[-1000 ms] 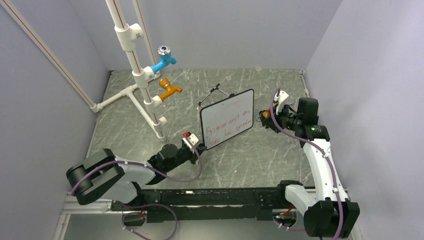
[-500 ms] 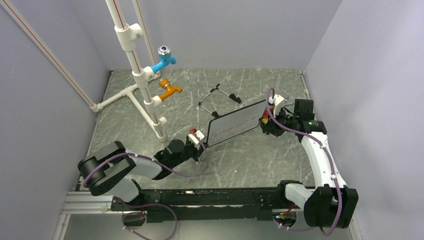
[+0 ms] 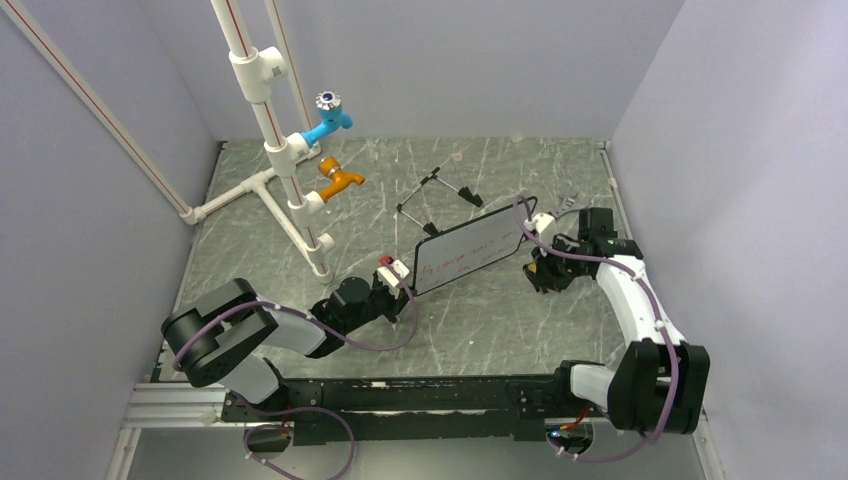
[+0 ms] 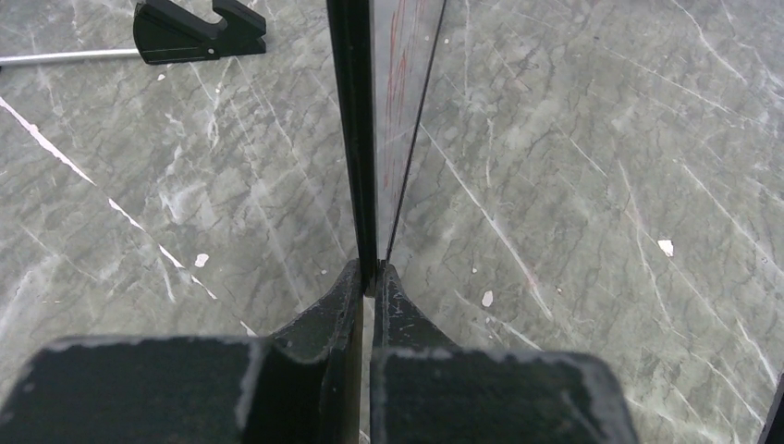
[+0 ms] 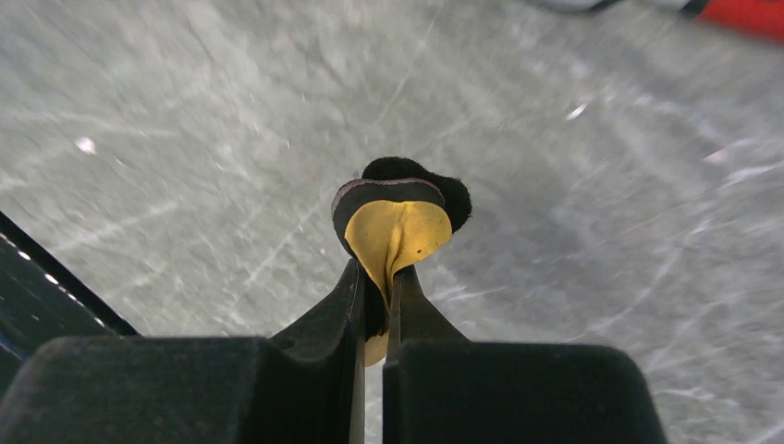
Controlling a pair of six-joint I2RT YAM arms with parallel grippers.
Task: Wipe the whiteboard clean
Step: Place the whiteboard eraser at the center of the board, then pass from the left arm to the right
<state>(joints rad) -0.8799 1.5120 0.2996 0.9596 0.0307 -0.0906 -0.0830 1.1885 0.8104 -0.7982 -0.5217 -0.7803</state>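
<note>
Tipped forward since a second ago, the whiteboard point(image 3: 468, 250) now leans off its wire stand point(image 3: 440, 190), and the right pincer point(image 3: 538, 272) has slid away from the board's right end.
The left pincer point(image 4: 370, 277) is pinched tight on the board's near-left edge and holds it up over the desk point(image 3: 500, 330). The board's long side runs from that pincer up and right toward the right arm, with the red writing facing the front. The right pincer is squeezed shut on a yellow and black eraser point(image 5: 393, 222), just beside the board's right end and low by the desk. Bare desk lies in front of the board. The stand sits behind it, apart.
</note>
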